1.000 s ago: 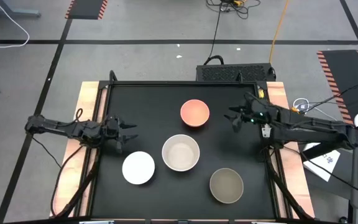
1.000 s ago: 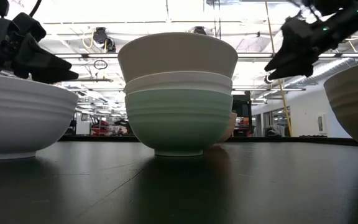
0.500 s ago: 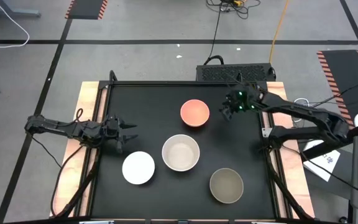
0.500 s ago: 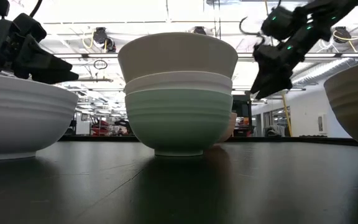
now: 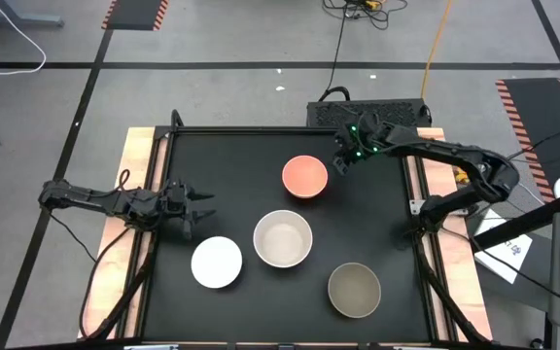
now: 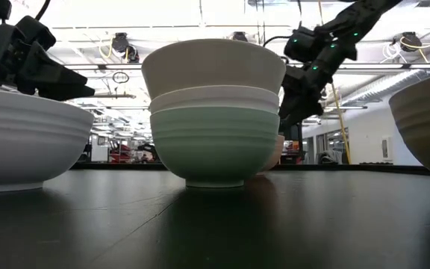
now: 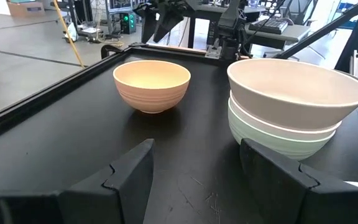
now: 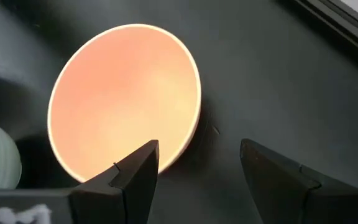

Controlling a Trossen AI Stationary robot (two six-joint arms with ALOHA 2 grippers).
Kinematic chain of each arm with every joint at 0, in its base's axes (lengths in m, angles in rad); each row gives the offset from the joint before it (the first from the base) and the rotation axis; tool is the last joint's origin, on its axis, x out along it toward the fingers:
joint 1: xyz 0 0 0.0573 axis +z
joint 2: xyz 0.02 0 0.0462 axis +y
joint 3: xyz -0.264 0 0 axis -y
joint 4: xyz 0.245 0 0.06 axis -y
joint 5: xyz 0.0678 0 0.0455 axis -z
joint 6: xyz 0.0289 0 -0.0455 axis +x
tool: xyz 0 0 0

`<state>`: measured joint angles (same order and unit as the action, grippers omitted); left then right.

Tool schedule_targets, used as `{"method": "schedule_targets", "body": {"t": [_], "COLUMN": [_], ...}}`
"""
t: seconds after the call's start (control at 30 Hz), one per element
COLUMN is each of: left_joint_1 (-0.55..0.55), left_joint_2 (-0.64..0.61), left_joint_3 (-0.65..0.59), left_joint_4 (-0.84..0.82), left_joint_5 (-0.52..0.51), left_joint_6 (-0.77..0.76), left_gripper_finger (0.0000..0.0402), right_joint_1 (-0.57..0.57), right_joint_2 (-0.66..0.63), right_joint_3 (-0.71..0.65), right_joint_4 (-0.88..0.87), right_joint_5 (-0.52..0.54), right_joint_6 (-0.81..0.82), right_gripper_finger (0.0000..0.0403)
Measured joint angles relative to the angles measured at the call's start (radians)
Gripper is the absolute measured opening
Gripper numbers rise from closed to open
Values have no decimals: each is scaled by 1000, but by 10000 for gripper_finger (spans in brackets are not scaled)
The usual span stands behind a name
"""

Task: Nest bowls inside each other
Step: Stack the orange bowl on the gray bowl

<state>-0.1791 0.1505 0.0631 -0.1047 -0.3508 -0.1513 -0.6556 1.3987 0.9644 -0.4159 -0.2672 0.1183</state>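
A coral-pink bowl stands alone at the far middle of the black table. A stack stands at the centre: a beige-grey bowl in a white one in a mint-green one. A single white bowl stands near left. An olive-tan bowl stands near right. My right gripper hovers open just right of and above the pink bowl's right rim, fingers slanting down. My left gripper waits open at the table's left, facing the bowls.
The table has a raised black frame and wooden side strips. A black box lies just beyond the far edge. Bare black surface lies between the bowls and along the far left.
My right gripper has swung from the table's right side toward the left and far edge, coming down a little beside the coral-pink bowl and staying open. No bowl has moved.
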Motion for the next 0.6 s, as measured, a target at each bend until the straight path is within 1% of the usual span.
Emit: {"method": "schedule_targets", "body": {"t": [0.13,0.3,0.6], "left_joint_1": [0,0,1], "left_joint_2": [0,0,0], "left_joint_3": [0,0,0], "left_joint_4": [0,-1,-2], "left_joint_5": [0,0,0], "left_joint_6": [6,8,14], "left_gripper_finger": [239,239,239], "right_joint_1": [0,8,53], "right_joint_2": [76,156,191], "right_joint_3": [64,112,121], "right_joint_4": [-54,-84,-74], "right_joint_5": [0,0,-2], "right_joint_6": [-15,-26,-44], "right_gripper_finger": [217,217,217]}}
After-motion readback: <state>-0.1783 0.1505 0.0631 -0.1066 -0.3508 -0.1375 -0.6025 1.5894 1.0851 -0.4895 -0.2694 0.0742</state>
